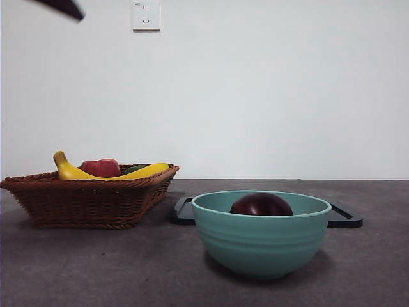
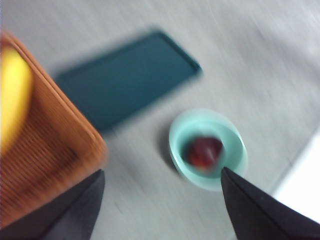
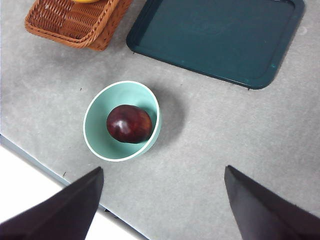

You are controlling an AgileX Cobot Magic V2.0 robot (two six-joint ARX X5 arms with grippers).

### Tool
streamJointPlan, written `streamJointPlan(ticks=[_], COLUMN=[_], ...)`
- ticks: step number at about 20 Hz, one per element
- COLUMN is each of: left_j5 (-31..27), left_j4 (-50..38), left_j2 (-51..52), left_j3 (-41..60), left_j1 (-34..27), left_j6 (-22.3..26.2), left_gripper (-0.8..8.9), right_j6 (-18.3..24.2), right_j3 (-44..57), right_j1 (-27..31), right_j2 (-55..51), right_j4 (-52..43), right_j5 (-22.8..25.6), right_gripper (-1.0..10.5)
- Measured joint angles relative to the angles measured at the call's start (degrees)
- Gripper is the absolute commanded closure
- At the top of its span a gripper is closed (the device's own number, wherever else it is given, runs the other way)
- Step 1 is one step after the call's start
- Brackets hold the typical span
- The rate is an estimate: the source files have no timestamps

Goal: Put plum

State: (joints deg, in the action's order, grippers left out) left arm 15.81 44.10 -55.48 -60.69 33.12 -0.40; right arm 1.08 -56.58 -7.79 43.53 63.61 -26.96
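Teal bowl (image 1: pixel 261 236) already holds the plum (image 1: pixel 261 205); both grippers, left (image 2: pixel 160 200) and right (image 3: pixel 162 200), hang released above it, so only retreat remains.

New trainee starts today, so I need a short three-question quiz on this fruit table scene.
1. True or false: the plum lies inside the teal bowl.
2. Which holds the banana? A) wicker basket B) dark tray C) bowl
3. Fill in: the left gripper and right gripper both have their jaws ____.

Key: 1 true; 2 A; 3 open.
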Motion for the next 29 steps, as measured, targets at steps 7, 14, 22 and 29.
streamJointPlan(ticks=[7, 14, 22, 29], left_j5=[8.4, 9.3, 9.3, 9.3], left_j4=[-1.1, -1.9, -2.7, -2.7], left_j2=[5.3, 5.4, 5.4, 5.4], left_j3=[12.8, 12.8, 12.8, 12.8], left_j1=[0.0, 0.0, 0.0, 0.0], left_j6=[-2.1, -2.1, -2.7, -2.7], left_gripper=[4.40, 4.40, 4.40, 4.40], right_j6=[0.0, -0.4, -6.5, -12.2], right_j3=[0.0, 0.0, 6.8, 14.3], right_j1=[0.0, -0.5, -7.0, -16.2], right_j2=[0.0, 0.0, 7.2, 17.6], right_j4=[0.0, 0.0, -11.5, -26.5], right_j5=[0.0, -0.7, -1.3, 5.2], right_gripper=[5.6, 5.6, 5.6, 6.3])
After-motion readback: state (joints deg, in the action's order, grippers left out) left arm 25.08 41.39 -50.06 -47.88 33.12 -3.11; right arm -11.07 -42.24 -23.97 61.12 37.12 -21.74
